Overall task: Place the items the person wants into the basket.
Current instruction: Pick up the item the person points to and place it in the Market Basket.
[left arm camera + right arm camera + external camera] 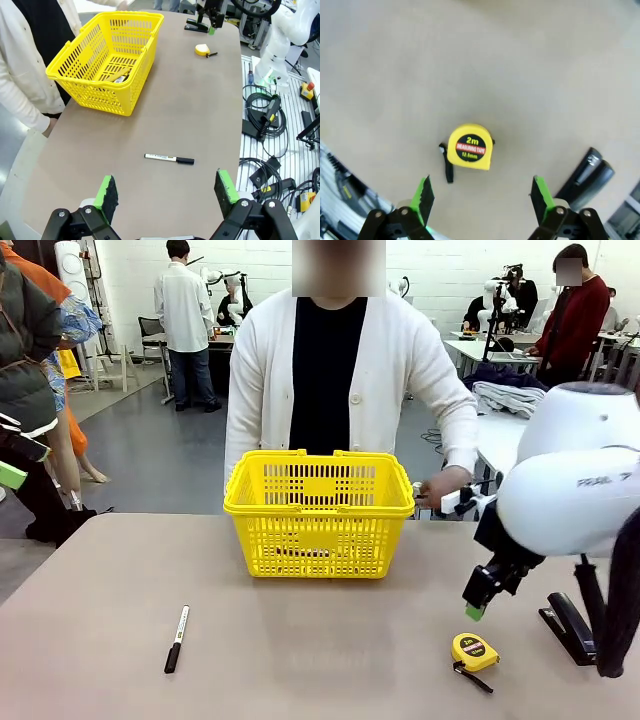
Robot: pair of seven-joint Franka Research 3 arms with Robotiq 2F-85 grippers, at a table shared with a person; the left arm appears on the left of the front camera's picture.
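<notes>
The tape measure [470, 147] lies flat straight ahead of my right gripper [481, 196], its black dial reading "2m" over a red band, "MEASURING TAPE", with smaller print I cannot make out; its black strap [447, 165] trails toward my left-hand pad. My right fingers stand wide apart and hold nothing, hovering above it. Beyond my right-hand pad lies the black stapler [585, 175], near the table edge. My left gripper [167, 192] is wide open too, empty, with bare tabletop [190, 110] ahead. The white-barrelled marker [169, 159] lies just in front of it; its print is too small to read. Farther ahead stands the yellow basket [107, 60], something dark and yellow inside, the person [335, 370] close behind it. The table is matte grey-brown, in a busy workshop.
</notes>
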